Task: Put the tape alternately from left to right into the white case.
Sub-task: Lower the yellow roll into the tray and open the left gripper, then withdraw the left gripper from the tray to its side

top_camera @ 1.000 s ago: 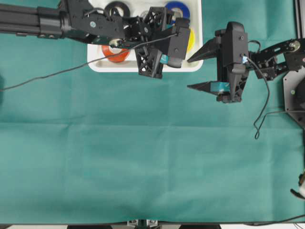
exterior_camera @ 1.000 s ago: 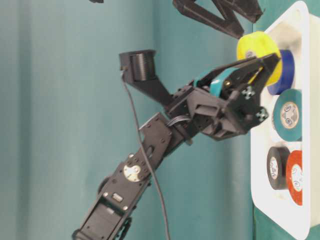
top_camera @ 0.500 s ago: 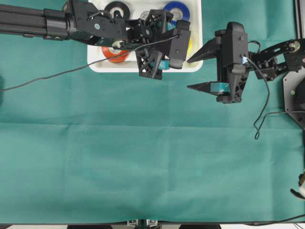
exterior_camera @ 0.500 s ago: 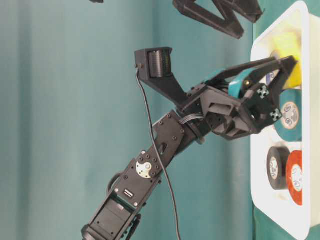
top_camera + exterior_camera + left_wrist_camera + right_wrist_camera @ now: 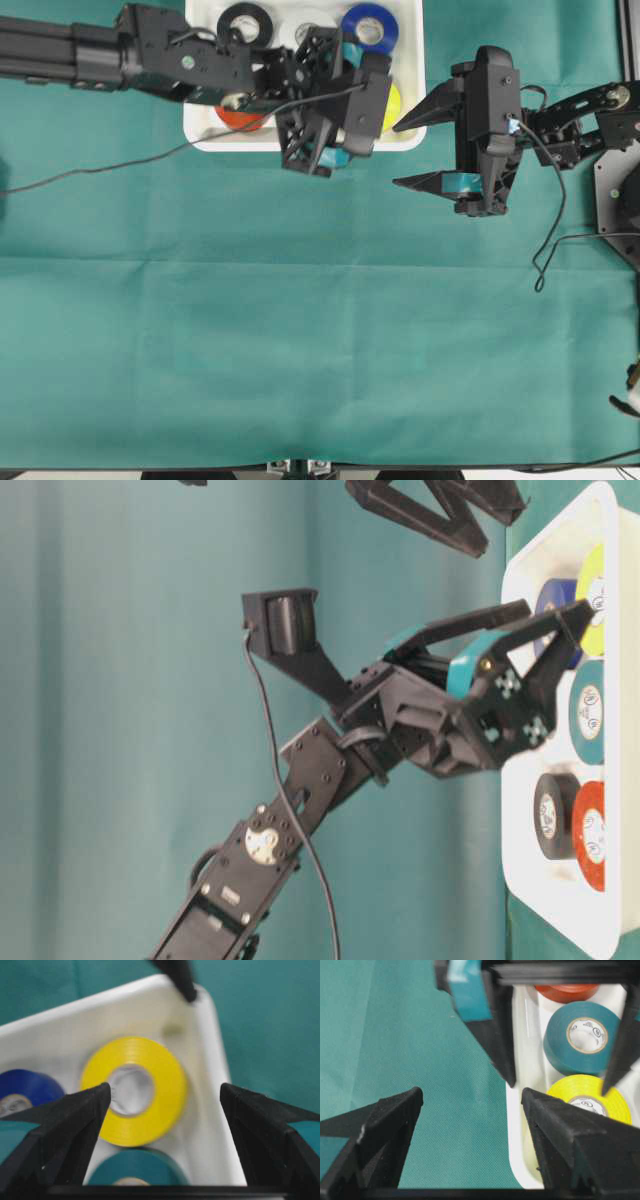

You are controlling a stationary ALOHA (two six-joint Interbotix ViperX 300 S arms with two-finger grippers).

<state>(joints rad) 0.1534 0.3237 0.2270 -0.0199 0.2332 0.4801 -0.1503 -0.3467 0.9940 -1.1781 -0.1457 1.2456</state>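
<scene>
Yellow tape roll [image 5: 134, 1091], flat in white case [image 5: 215, 1085]: light, rigid, smooth-sided; grip across rim; left gripper [image 5: 165, 1105] and right gripper [image 5: 470, 1110] jaws wide, empty.

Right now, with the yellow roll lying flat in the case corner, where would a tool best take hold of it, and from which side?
Probably from straight above, pinching across the outer band of the yellow roll. It lies flat, core up, tight against the rim of the white case, with the teal roll right beside it, so a sideways approach looks blocked. One finger in the core, one outside, may also work.
</scene>
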